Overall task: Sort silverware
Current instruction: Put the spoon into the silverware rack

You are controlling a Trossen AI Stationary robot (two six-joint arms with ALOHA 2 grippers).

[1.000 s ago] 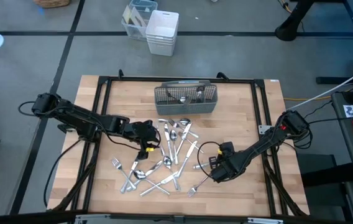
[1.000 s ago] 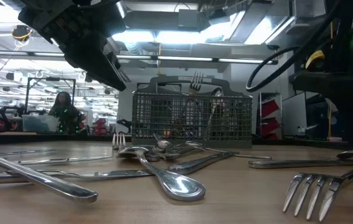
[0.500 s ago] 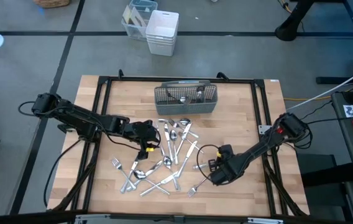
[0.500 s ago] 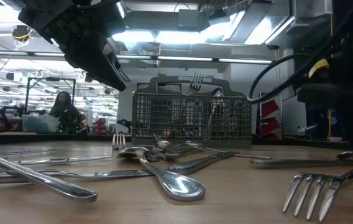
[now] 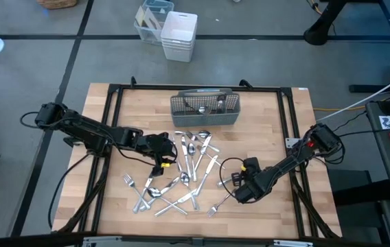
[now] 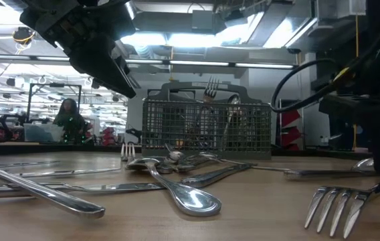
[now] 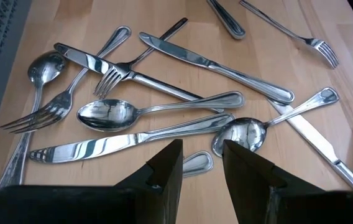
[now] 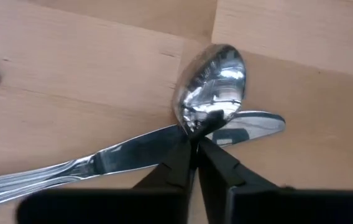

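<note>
Pale wooden table point(image 5: 277, 110) with black metal rails, grey floor around it. Right claw point(image 8: 195, 146) down at the table's near right, black fingers pinched almost together around the neck of a shiny silver spoon point(image 8: 212, 78), just where that spoon crosses a shiny silver knife point(image 8: 127, 155); whether the spoon alone is gripped, cannot tell. Right arm point(image 5: 298, 154) stretched low from the right edge toward the middle. Left claw point(image 7: 201, 171) partly open, holding nothing, hovering over the scattered shiny silverware point(image 5: 181, 171) in the table's middle: forks, spoons and knives overlapping. Left arm point(image 5: 92, 134) reaching in from the left edge. Grey mesh rectangular caddy point(image 5: 204, 110) at the table's far side, a few upright pieces inside, a fork's tines point(image 6: 211, 86) showing above its rim. White plastic bins point(image 5: 179, 34) on the floor beyond.
</note>
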